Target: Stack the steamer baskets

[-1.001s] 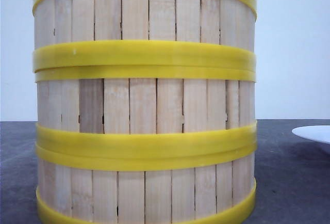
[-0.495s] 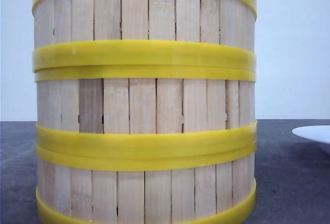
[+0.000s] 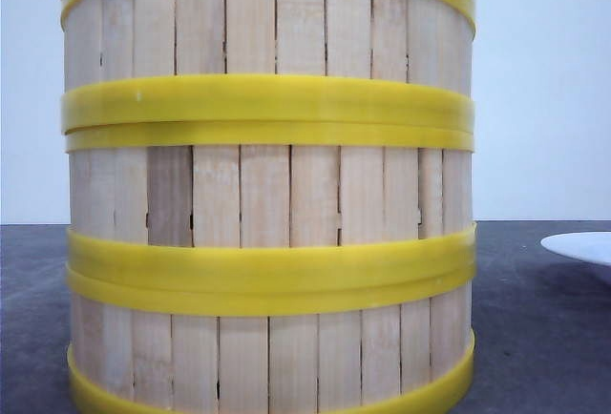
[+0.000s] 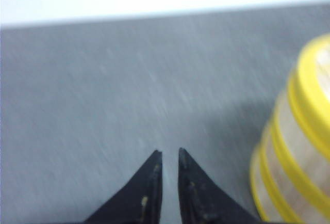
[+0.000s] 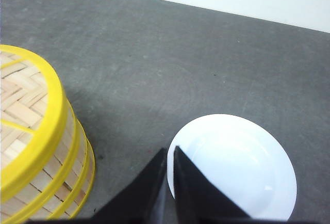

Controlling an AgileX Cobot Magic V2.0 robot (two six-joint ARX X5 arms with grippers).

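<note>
Steamer baskets (image 3: 267, 185) are standing as one stack of three on the grey bench (image 3: 535, 338), filling the front view — yellow bands meeting between the tiers. Left gripper (image 4: 169, 154) is hanging over bare bench beside the stack, fingers (image 4: 152, 182) nearly together and grasping nothing. Right gripper (image 5: 170, 153) is hovering at the edge of the white plate (image 5: 242, 167) — fingers clenched, empty.

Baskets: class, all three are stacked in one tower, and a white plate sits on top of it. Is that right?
Not quite. The baskets are stacked, but the plate lies on the table beside the tower, not on top. The right wrist view shows it.
</note>
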